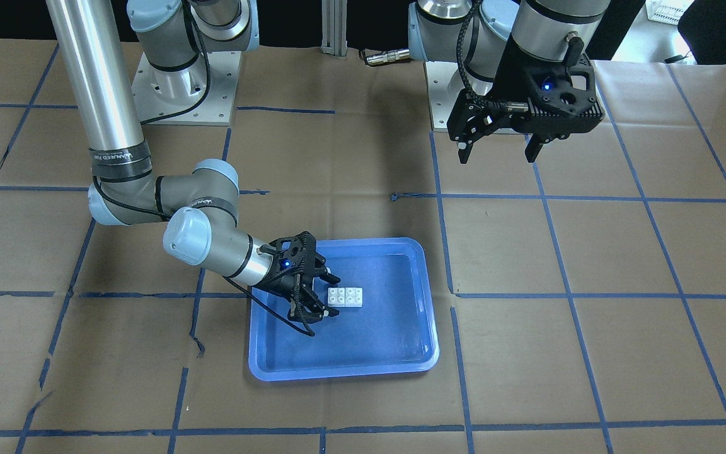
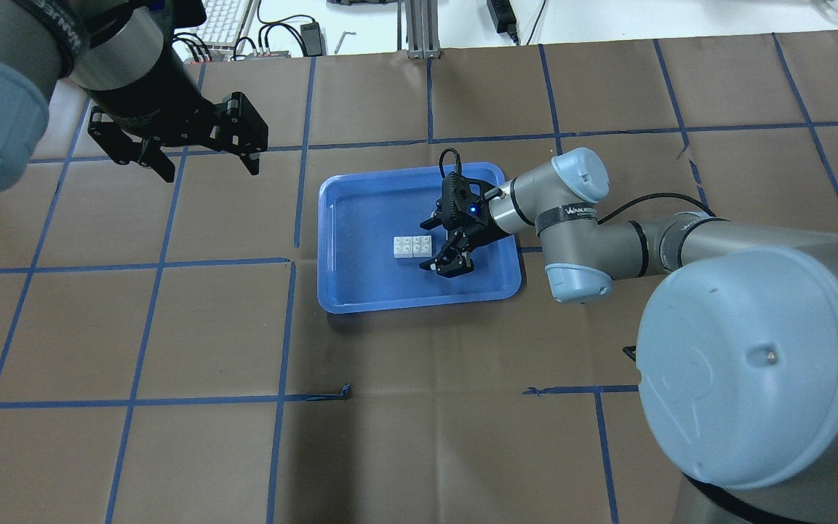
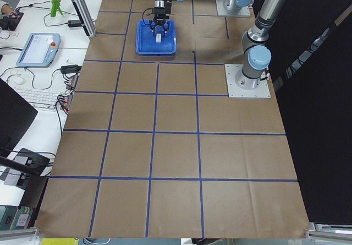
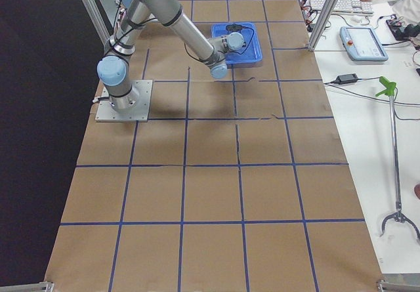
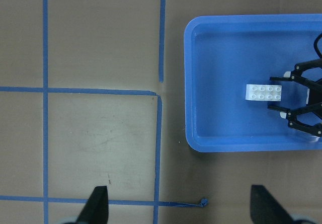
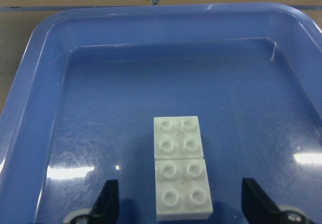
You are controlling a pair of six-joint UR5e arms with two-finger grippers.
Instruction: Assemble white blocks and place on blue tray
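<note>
Because the right gripper (image 1: 330, 295) hung low over the blue tray (image 6: 45, 83) with its jaws spread wide, the wrist view showed a finger on either side of the white blocks (image 6: 181, 166), each standing clear of the plastic. The two bricks lay studs up on the tray floor, end to end and touching. The near brick sat just at the fingertips and the far one lay directly ahead along the gripper's axis. Whether they were locked together could not be told. Beyond them ran bare tray floor, then the raised far rim.

The step in hand was judged to be release and retreat, with the task near its end. Done well, the retreat would keep the jaws fully spread, lift straight away from the bricks before any sideways travel, and clear the rim on the way out. A finger brushing a brick could slide or part the pair.

Well apart, over the brown-papered table (image 1: 590, 252), the left gripper (image 1: 498, 156) hovered with its jaws open and empty.
</note>
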